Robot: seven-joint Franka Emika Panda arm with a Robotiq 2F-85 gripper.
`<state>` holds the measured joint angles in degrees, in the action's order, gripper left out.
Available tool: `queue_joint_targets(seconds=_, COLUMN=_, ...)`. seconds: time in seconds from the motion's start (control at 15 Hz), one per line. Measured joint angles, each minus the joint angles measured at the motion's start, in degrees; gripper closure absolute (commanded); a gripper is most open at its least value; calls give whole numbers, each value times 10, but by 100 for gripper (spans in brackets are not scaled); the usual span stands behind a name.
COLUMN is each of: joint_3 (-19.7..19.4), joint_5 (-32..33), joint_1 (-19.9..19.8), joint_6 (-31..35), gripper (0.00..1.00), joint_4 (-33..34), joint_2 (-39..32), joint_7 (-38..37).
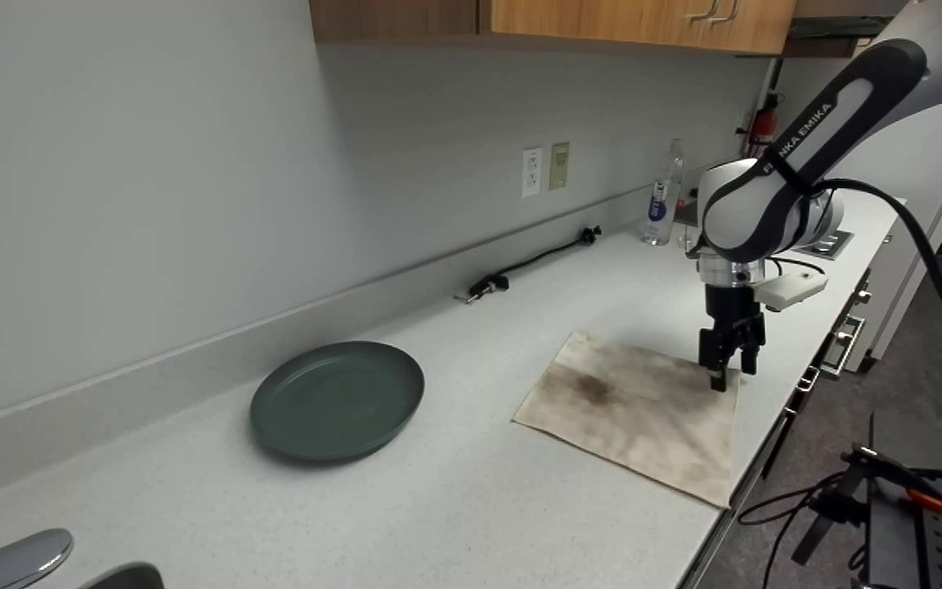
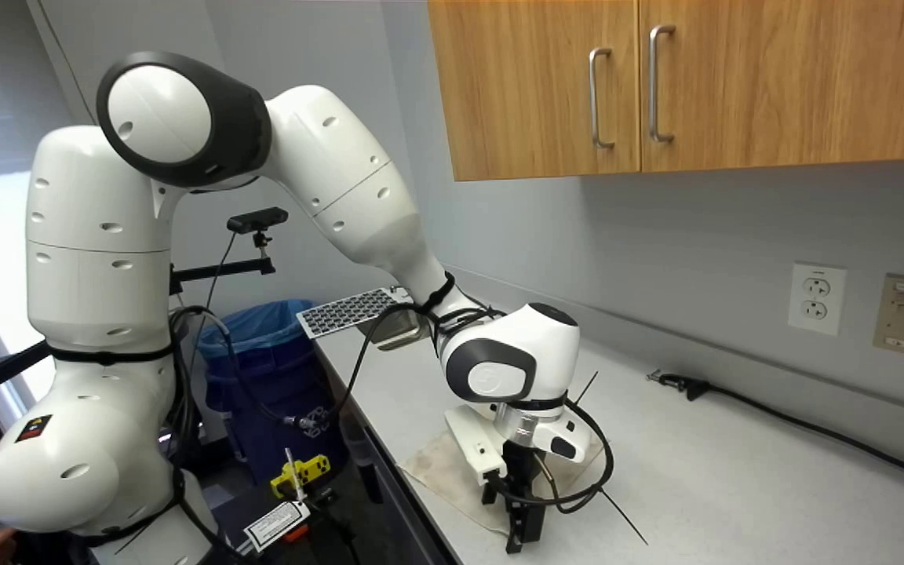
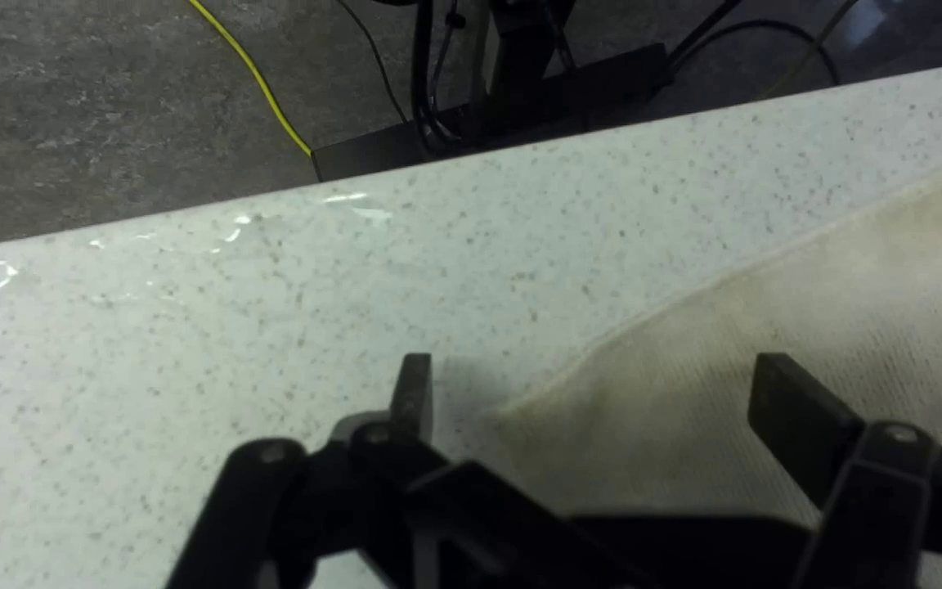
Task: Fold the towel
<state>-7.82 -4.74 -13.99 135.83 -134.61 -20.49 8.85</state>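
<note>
The towel (image 1: 626, 409), beige with brownish blotches, lies spread flat on the counter. Its far corner is under my gripper (image 1: 734, 378), which points down at a slight tilt close to the counter's front edge. In an exterior view the arm covers much of the towel (image 2: 452, 475), and the gripper (image 2: 502, 519) stands over it. From the wrist, the jaws are wide apart; a slightly rumpled corner of the towel (image 3: 684, 393) lies between them, not gripped. The left finger (image 3: 414, 388) is over bare counter just past that corner, the right finger (image 3: 794, 417) over the cloth.
A round dark green plate (image 1: 338, 401) sits on the counter nearer the wall. A black cable with a clamp (image 1: 489, 285) runs along the backsplash, and a clear bottle (image 1: 664, 196) stands behind the arm. The counter's front edge (image 3: 471, 159) drops off close to the towel.
</note>
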Motion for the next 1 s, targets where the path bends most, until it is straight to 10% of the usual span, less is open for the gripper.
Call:
queue_joint_targets(seconds=0.67, joint_3=5, joint_5=-16, joint_1=0, joint_6=0, gripper=99, joint_4=13, joint_2=-8, joint_7=0)
queue_joint_targets(seconds=1.0, joint_3=5, joint_5=-14, joint_1=1, joint_6=3, gripper=99, joint_4=14, joint_2=-7, joint_7=-3)
